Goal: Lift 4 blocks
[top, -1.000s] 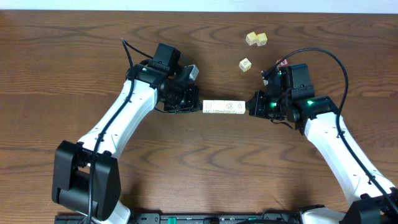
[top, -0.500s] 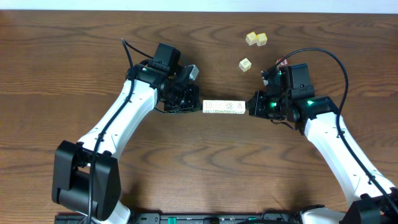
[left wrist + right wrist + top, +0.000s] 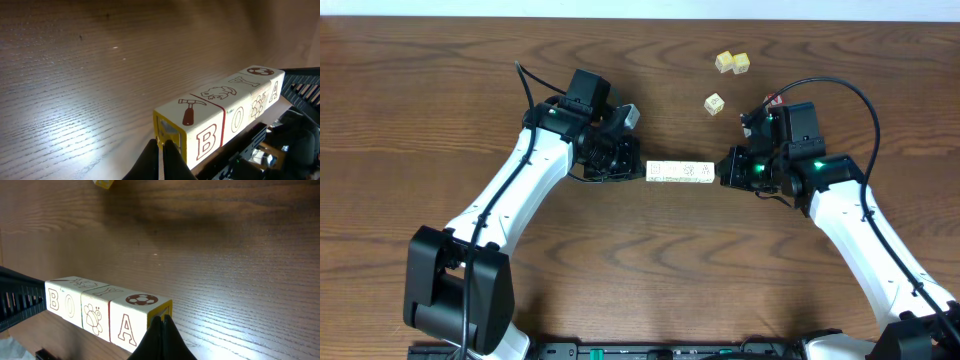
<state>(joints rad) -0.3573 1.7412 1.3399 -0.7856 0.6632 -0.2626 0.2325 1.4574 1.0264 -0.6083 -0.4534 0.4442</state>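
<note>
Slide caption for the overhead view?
Left gripper and right gripper, both shut, press a row of blocks between them; three yellow cubes sit beyond.

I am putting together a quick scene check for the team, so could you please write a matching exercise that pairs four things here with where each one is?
Things:
1. left gripper
2. right gripper
3. pair of pale yellow cubes
4. single pale cube

Places:
A. alone, a little nearer the robot than the pair
B. shut, at the hammer-and-B end of the row of blocks
C. side by side, farthest from the robot
D. shut, at the football-and-A end of the row

Pairs: 1-B, 2-D, 3-C, 4-A
</note>
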